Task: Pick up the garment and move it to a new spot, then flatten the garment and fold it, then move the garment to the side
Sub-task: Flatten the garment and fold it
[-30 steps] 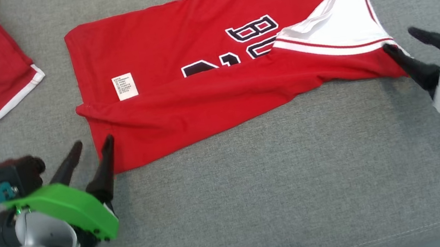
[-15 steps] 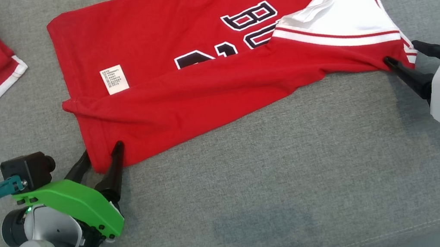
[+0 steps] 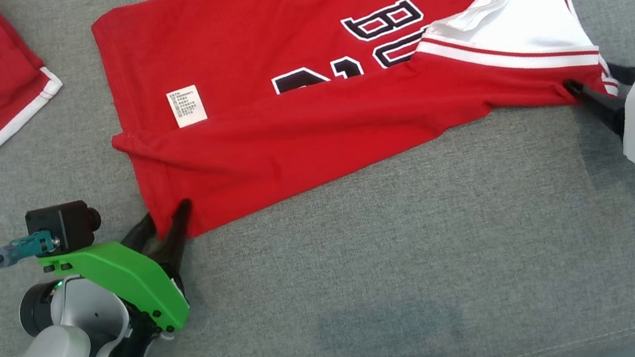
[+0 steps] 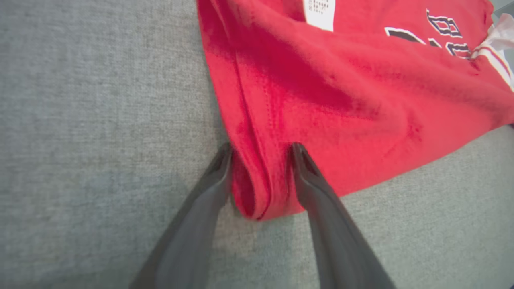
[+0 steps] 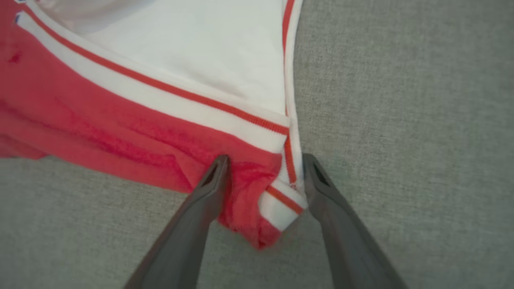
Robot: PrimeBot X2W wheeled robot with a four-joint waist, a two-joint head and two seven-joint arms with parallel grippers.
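Straddling the jersey's (image 3: 311, 135) hem corner at lower left with the left gripper (image 3: 167, 217), fingers (image 4: 321, 208) parted, cloth bunching between, not yet pinching. Doing likewise with the right gripper (image 3: 592, 82) at the striped armhole corner, far right. Lying across the upper middle of the grey cushion (image 3: 431, 262), near edge doubled over. Probably flattening, with folding and moving aside both waiting.

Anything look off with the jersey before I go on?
Yes: the red jersey is not flat. Its near long edge is folded over, hiding part of the black lettering, and white inner fabric shows at the right end. The left gripper and right gripper straddle its corners, jaws open.
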